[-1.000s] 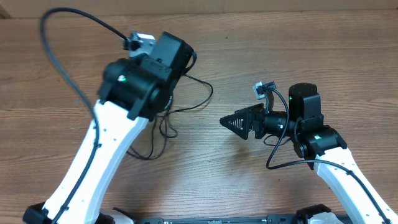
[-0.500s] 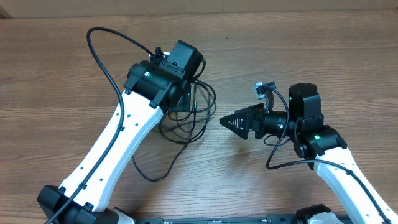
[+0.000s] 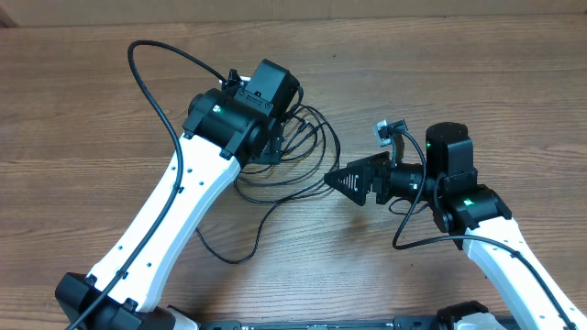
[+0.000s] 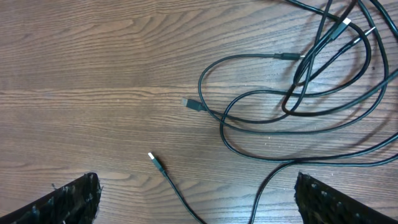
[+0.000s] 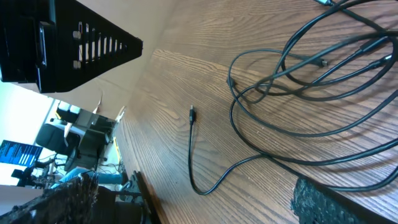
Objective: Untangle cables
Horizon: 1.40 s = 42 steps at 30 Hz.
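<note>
The cables point(image 3: 335, 145) lie as a loose tangle of thin black loops on the wooden table, between my two arms. In the left wrist view the cables point(image 4: 286, 102) fill the upper right, with two free plug ends point(image 4: 194, 104) point(image 4: 152, 158) lying apart to the left. My left gripper point(image 4: 199, 208) hovers over them, open, with only two strands passing under its gap. In the right wrist view the cables point(image 5: 273, 84) spread ahead, and one loose plug end point(image 5: 192, 114) trails toward me. My right gripper point(image 5: 199, 205) is open and holds nothing. Overhead, the right gripper point(image 3: 350, 181) points left at the tangle's edge.
The left arm point(image 3: 174, 220) reaches diagonally over the table from the lower left, with its own thick black cable point(image 3: 151, 82) arching above. A long strand point(image 3: 229, 259) runs toward the front edge. The left arm's finger point(image 5: 81, 43) shows at the top left of the right wrist view.
My left arm swung right over the tangle and its gripper opened. The cables dropped onto the table and spread rightward toward the right gripper. The right arm has stayed in place.
</note>
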{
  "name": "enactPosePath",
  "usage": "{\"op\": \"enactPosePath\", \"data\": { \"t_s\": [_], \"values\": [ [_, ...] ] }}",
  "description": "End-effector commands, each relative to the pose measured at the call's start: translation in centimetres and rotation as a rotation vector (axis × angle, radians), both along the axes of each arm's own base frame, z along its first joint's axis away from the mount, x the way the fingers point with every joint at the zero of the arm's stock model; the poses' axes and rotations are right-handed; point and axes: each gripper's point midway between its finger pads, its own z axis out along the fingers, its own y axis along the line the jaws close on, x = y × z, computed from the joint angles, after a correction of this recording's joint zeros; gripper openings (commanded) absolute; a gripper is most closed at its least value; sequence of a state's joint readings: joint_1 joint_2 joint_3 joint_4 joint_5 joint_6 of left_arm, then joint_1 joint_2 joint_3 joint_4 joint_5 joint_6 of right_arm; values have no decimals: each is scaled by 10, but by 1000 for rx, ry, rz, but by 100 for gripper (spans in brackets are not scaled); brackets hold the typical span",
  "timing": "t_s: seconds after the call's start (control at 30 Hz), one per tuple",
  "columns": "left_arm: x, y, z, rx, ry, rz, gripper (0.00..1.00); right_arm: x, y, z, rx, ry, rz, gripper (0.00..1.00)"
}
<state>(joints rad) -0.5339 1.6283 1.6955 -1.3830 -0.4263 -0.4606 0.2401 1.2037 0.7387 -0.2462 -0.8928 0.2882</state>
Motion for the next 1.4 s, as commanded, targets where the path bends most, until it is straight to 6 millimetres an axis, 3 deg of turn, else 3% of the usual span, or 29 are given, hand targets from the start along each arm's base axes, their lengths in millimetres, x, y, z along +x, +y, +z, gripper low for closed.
{"op": "enactPosePath", "data": {
  "t_s": [0.0,0.13,0.3,0.77,1.03,1.13,1.37],
  "values": [
    [2,8,1,-21,-13,68,100,4,0,4,-3,-21,-9,100],
    [5,18,-3,-105,-16,199,100,17,-10,-5,-39,43,-131,100],
    [13,8,-5,-226,-6,207,100,29,-17,-16,-56,118,-237,100],
    [18,5,-3,-238,-26,205,100,40,-11,-80,-79,342,-239,100],
    [18,5,-3,-239,-26,205,100,45,-11,-88,-88,347,-248,99],
    [18,5,-3,-238,-26,205,100,48,-10,-85,-80,325,-247,95],
    [18,5,-3,-238,-26,205,100,60,4,-78,-73,280,-301,95]
  ]
}}
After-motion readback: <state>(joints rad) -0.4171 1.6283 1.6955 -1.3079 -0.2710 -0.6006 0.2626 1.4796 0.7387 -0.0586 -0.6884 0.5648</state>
